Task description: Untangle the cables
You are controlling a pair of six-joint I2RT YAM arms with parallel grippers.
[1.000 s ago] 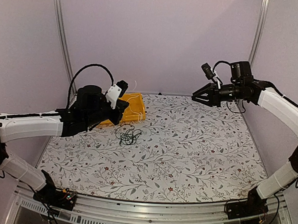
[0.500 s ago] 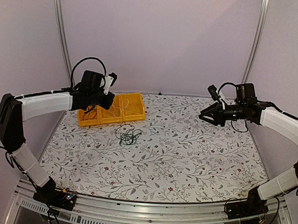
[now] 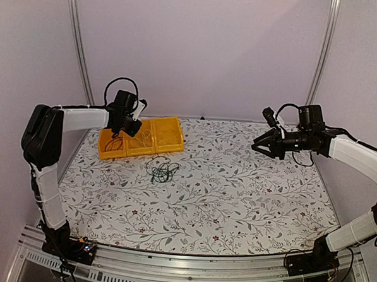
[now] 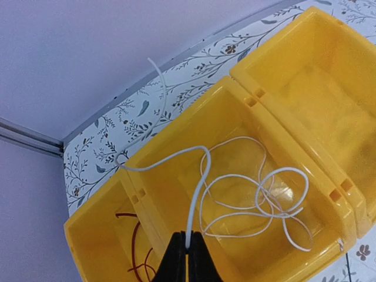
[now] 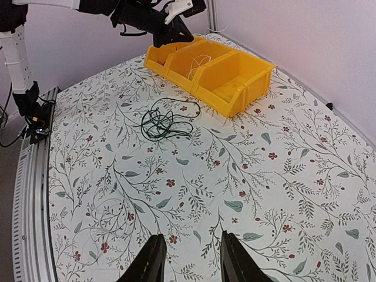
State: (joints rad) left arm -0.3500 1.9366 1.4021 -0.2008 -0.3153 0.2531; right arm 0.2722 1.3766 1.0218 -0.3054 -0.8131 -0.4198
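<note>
My left gripper (image 4: pixel 188 249) is shut on a thin white cable (image 4: pixel 258 194). The cable's loose loops lie in the middle compartment of a yellow three-part bin (image 4: pixel 276 123); its far end trails over the back rim. In the top view this gripper (image 3: pixel 127 122) hangs over the bin (image 3: pixel 169 140). A thin red cable (image 4: pixel 138 235) lies in the left compartment. A small dark tangle of cables (image 3: pixel 162 171) rests on the floral tablecloth in front of the bin. My right gripper (image 3: pixel 258 139) hovers open far to the right, nothing between its fingers (image 5: pixel 154 261).
The bin's right compartment (image 4: pixel 329 88) holds nothing. Pale lavender walls and metal frame posts (image 3: pixel 78 47) close in the back and sides. The right wrist view shows the dark tangle (image 5: pixel 164 120) and the bin (image 5: pixel 235 88) far ahead, across the floral tablecloth.
The left arm has swung back and to the left, uncovering the bin, with its gripper now over the middle compartment. The right gripper dropped lower and drew right, then held still.
</note>
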